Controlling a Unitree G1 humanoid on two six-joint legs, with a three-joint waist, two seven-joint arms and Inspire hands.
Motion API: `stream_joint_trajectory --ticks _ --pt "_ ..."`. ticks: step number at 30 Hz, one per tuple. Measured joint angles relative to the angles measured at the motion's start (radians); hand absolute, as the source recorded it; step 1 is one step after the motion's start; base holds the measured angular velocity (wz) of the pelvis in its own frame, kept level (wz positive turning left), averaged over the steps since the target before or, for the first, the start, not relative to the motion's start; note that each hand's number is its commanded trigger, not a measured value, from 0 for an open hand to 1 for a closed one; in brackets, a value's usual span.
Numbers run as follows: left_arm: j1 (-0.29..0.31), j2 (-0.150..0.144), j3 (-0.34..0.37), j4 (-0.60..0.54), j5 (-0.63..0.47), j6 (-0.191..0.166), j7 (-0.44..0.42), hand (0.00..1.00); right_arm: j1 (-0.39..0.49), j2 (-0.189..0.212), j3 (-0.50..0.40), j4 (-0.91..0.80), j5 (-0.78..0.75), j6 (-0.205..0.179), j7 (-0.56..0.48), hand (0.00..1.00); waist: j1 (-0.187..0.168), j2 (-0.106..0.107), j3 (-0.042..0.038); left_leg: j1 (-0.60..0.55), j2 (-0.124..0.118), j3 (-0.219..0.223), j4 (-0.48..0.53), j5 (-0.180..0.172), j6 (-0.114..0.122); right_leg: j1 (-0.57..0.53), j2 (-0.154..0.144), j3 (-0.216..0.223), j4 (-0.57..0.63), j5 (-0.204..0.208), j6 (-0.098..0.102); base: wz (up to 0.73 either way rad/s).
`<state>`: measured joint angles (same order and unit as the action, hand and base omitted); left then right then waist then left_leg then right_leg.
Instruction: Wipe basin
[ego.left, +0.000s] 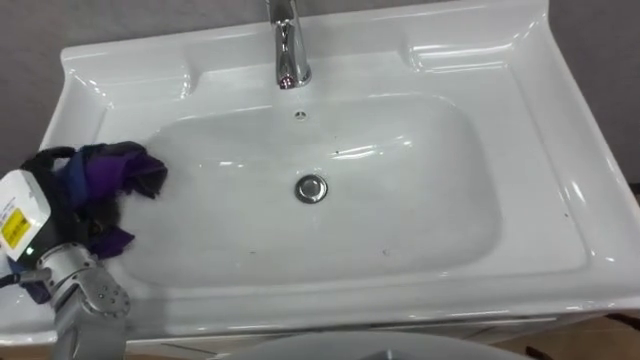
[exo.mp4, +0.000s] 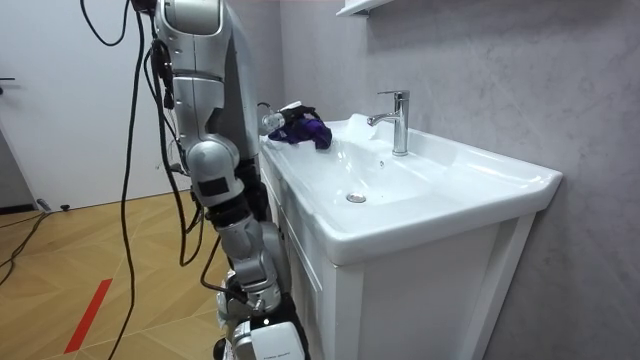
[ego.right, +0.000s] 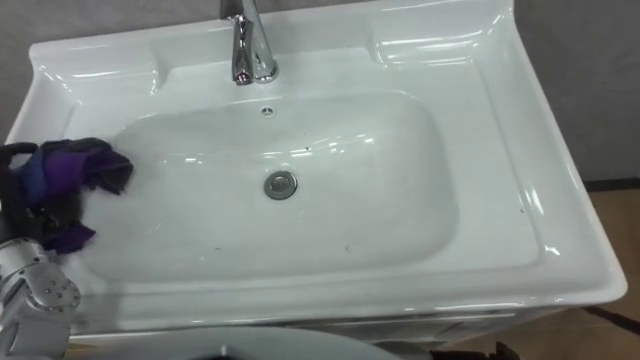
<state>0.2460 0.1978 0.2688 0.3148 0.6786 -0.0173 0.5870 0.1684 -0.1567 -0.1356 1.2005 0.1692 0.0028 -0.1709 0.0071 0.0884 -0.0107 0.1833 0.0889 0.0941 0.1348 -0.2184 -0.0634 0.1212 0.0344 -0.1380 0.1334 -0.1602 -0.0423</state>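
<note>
Left eye view has the robot's left hand (ego.left: 52, 195) at the left side of the basin (ego.left: 430, 230). Its fingers are curled round a purple and dark cloth (ego.left: 120, 175), holding it in a bunch. The hand grips the cloth like that, I think, so it does not slip away when it rubs. The cloth sits mostly on the flat left rim, with its edge over the left side of the bowl. Part of it pokes out past the fingers toward the middle. That looks like a good place to wipe from, because the whole bowl lies open to the right of it. The arm comes in from the lower left corner, and the hand is level over the flat left rim. Room view has the robot standing upright, close against the white cupboard (exo.mp4: 420, 290) under the basin, on the room view's left, with that arm stretched out over the rim. Further out from the hand, the round metal drain (ego.left: 311, 188) sits in the middle of the bowl, well apart from the cloth. The shiny tap (ego.left: 290, 50) stands on the back rim, above the drain. A few tiny dark specks lie on the white bottom near the drain, so I guess most of the wiping is not done yet.
</note>
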Motion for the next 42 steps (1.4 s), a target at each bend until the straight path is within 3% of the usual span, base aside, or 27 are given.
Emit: stream_joint_trajectory --ticks 4,10,19,27,34,37,42 --pt "0.0 0.0 0.001 -0.046 0.0 -0.001 0.008 0.0 -0.001 0.001 0.0 -0.003 0.0 -0.002 -0.001 0.0 0.0 0.001 -0.0006 0.003 0.0 -0.009 0.0 0.0 0.0 0.005 0.001 -0.002 0.0 0.0 0.0 0.01" --pt "-0.008 0.0 0.002 -0.182 0.001 -0.006 0.026 0.0 -0.013 0.006 0.0 -0.004 0.004 -0.006 0.0 0.0 -0.003 -0.011 0.0104 -0.006 0.0 -0.016 0.0 0.0 0.0 0.005 -0.003 -0.004 -0.003 -0.001 0.0 0.04" --pt "-0.014 0.0 0.002 -0.198 0.016 -0.011 0.035 0.0 -0.006 0.012 -0.001 0.008 0.024 -0.026 -0.001 0.0 -0.017 -0.004 0.0084 -0.016 -0.001 -0.024 0.0 0.0 0.0 0.007 -0.006 -0.018 -0.014 0.0 0.0 0.04" --pt "-0.015 0.001 0.001 -0.199 0.009 -0.014 0.035 0.0 -0.009 0.012 -0.002 0.022 0.024 -0.027 -0.001 0.0 -0.035 -0.006 0.0123 -0.015 -0.002 -0.017 -0.001 0.0 0.0 0.009 -0.007 -0.018 -0.013 0.0 0.0 -0.02" --pt "-0.015 0.003 0.004 -0.254 -0.067 -0.044 0.063 0.0 -0.01 0.011 -0.005 0.021 0.021 -0.033 -0.018 0.0 -0.03 -0.007 0.0124 -0.015 -0.005 -0.017 0.001 0.001 0.001 0.003 -0.012 -0.02 -0.013 -0.002 0.003 0.0" --pt "-0.015 0.003 0.004 -0.255 -0.137 -0.069 0.085 0.0 -0.011 0.011 -0.003 0.021 0.024 -0.036 -0.026 0.0 -0.025 -0.007 0.0125 -0.015 -0.01 -0.017 0.001 0.002 0.003 -0.001 -0.014 -0.018 -0.005 -0.004 0.006 0.0" --pt "-0.04 0.006 0.006 -0.256 -0.259 -0.077 0.109 0.0 -0.006 0.018 0.006 0.021 0.026 -0.037 -0.048 0.0 -0.001 -0.013 0.0125 -0.015 -0.015 -0.015 0.001 0.002 0.003 -0.007 -0.016 -0.009 0.001 -0.007 0.011 -0.04"
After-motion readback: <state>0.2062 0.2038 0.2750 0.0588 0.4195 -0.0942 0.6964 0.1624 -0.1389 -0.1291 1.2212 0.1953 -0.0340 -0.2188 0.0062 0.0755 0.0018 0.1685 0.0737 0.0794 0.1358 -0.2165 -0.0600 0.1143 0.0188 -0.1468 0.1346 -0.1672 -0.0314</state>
